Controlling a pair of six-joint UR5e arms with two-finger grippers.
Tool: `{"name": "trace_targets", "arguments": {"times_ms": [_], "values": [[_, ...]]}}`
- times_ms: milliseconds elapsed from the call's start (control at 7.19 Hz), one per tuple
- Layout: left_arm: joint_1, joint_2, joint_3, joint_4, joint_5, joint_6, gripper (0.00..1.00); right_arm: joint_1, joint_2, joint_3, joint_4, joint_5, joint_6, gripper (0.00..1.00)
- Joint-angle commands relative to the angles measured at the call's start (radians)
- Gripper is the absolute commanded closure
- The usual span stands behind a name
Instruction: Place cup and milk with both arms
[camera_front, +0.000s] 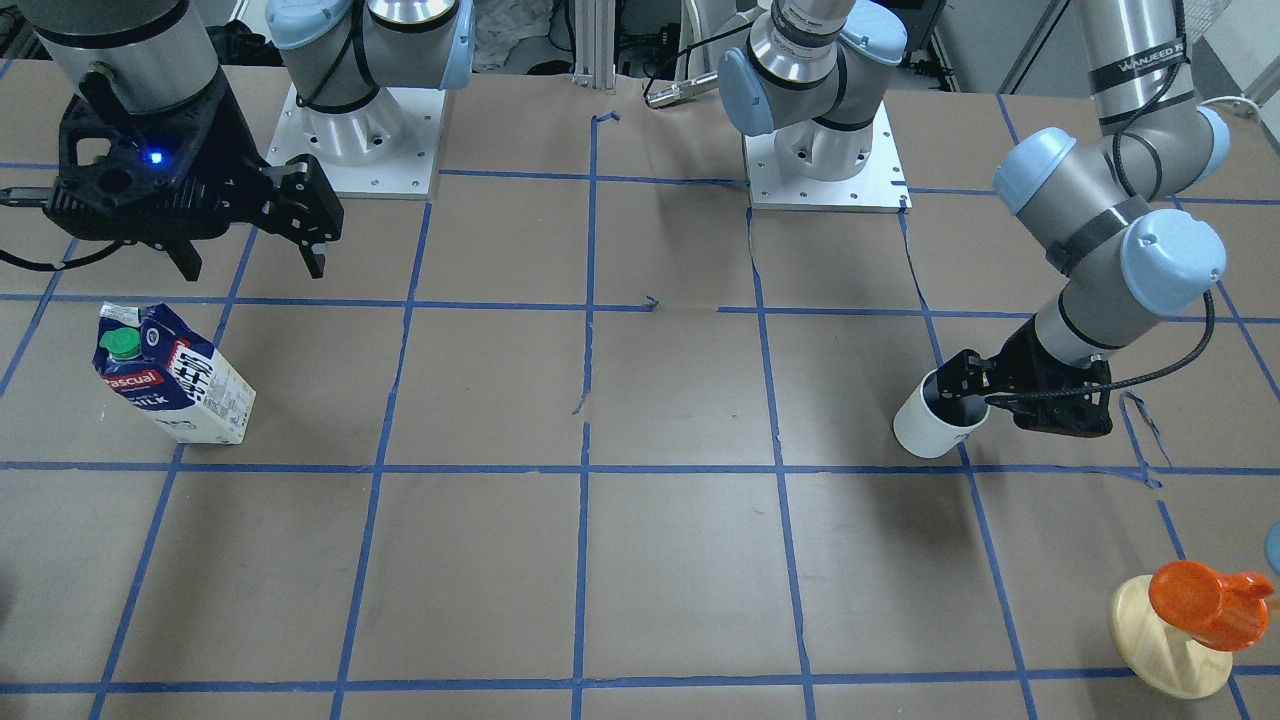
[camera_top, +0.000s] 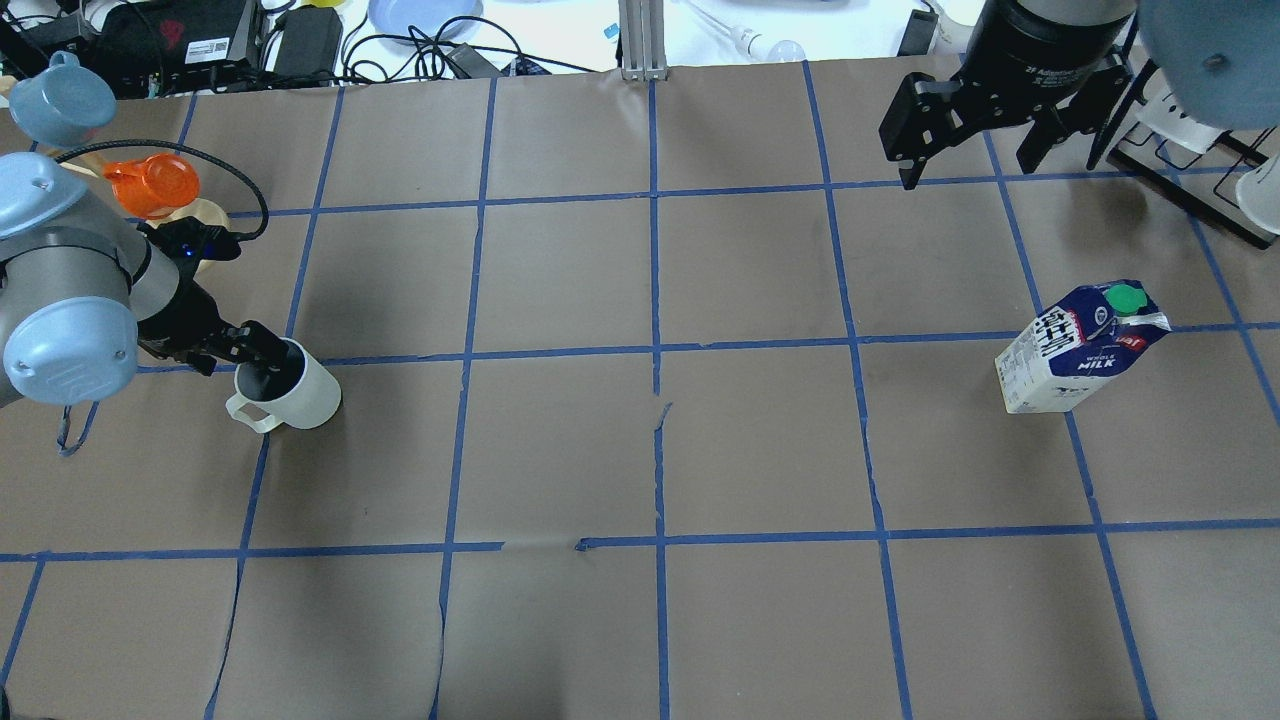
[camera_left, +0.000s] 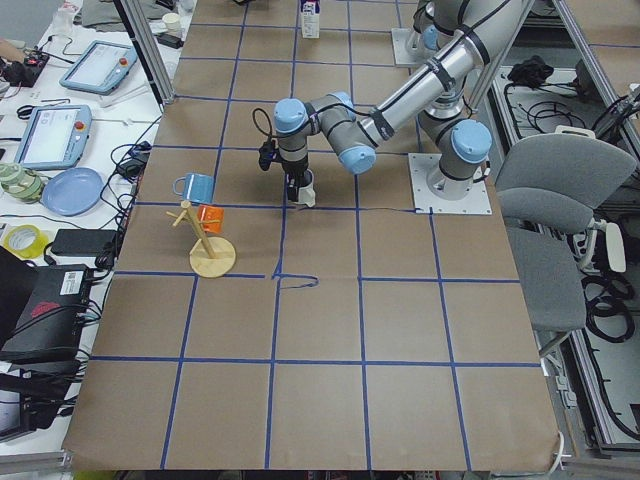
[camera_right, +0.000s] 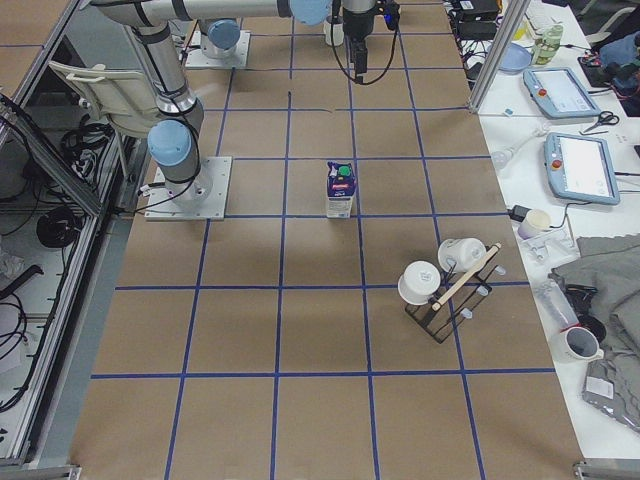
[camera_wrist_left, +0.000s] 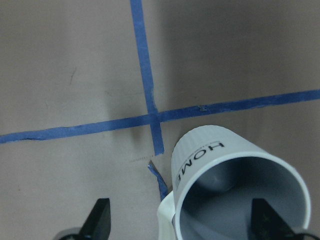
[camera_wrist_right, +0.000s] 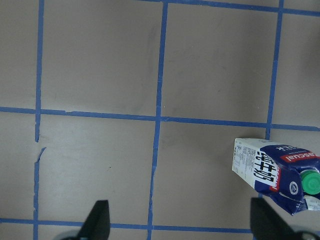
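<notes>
The white cup (camera_top: 300, 395) stands upright at the table's left side, seen also in the front view (camera_front: 930, 428) and, with "HOME" lettering, in the left wrist view (camera_wrist_left: 225, 165). My left gripper (camera_top: 252, 358) is open at the cup's rim: one finger is inside the cup and the other is outside by the handle. The milk (camera_top: 1075, 350) stands upright at the right side, also in the front view (camera_front: 175, 385) and the right wrist view (camera_wrist_right: 275, 172). My right gripper (camera_top: 968, 172) is open and empty, raised well beyond the milk.
An orange cup on a wooden stand (camera_top: 150, 185) and a blue cup (camera_top: 60, 95) sit just beyond my left arm. A black rack with white mugs (camera_right: 445, 285) stands near the right far corner. The arm bases (camera_front: 355, 150) are at the robot's edge.
</notes>
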Motion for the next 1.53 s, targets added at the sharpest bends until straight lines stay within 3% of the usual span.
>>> {"name": "trace_targets", "arguments": {"times_ms": [0, 417, 696, 1113, 1391], "values": [[-0.001, -0.008, -0.010, -0.025, 0.001, -0.038, 1.00, 0.000, 0.000, 0.003, -0.002, 0.000, 0.000, 0.00], [-0.070, 0.045, 0.002, -0.030, -0.008, -0.150, 1.00, 0.000, 0.000, 0.004, -0.002, 0.000, 0.000, 0.00], [-0.142, 0.117, 0.035, -0.167, -0.011, -0.250, 1.00, 0.000, 0.000, 0.004, -0.002, 0.000, 0.000, 0.00], [-0.506, 0.115, 0.124, -0.223, -0.043, -0.690, 1.00, 0.000, 0.001, 0.004, -0.003, 0.000, 0.000, 0.00], [-0.646, 0.076, 0.141, -0.191, -0.071, -0.869, 1.00, 0.000, 0.001, 0.006, -0.002, 0.000, 0.000, 0.00]]}}
